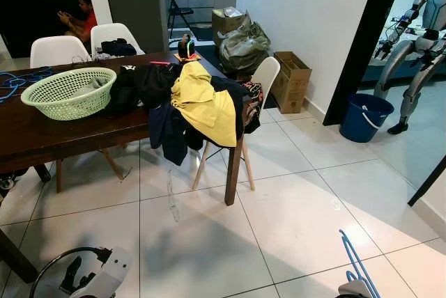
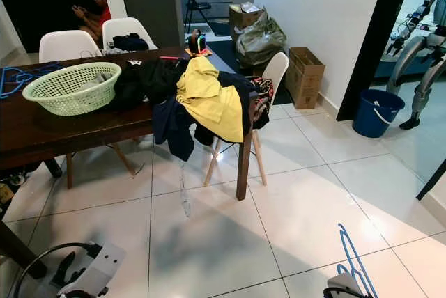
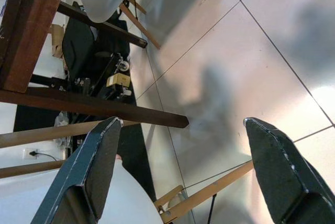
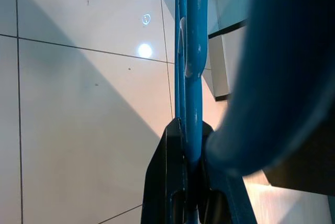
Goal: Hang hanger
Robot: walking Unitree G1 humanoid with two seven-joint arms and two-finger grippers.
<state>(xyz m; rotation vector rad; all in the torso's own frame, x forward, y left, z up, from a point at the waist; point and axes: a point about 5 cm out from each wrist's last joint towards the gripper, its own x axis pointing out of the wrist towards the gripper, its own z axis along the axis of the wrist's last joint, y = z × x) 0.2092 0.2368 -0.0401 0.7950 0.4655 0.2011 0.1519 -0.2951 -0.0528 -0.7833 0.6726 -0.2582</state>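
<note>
Two grippers sit low in your head views, at five and seven o'clock. Your right gripper [image 4: 183, 182] has its jaws clamped together on the blue hanger [image 4: 188, 41], which runs straight out from between the black fingers over the pale floor tiles [image 4: 78, 103]. In the head view that hanger [image 1: 355, 260] rises at five o'clock, near the bottom edge, above the right wrist. Your left gripper [image 3: 183, 166] has its jaws wide apart with nothing between them; past the fingers [image 3: 89, 171] you see tile, chair legs and the dark underside of the desk. The left wrist [image 1: 94, 277] sits at seven o'clock, with a black cable looping beside it.

Further out, at about eleven o'clock, the dark wooden desk [image 1: 42, 138] carries a pale green basket [image 1: 68, 92] and, just beside it toward the desk's end, a heap of clothes [image 1: 150, 85] with a yellow garment [image 1: 202, 103] draped over the edge. A white chair [image 1: 263, 79] stands at that end, touching the heap. At one o'clock cardboard boxes [image 1: 293, 79] stand against the white wall, and at two o'clock a blue bucket [image 1: 366, 117] sits near another robot [image 1: 418, 40]. A person [image 1: 80, 16] sits at eleven o'clock, behind two white chairs.
</note>
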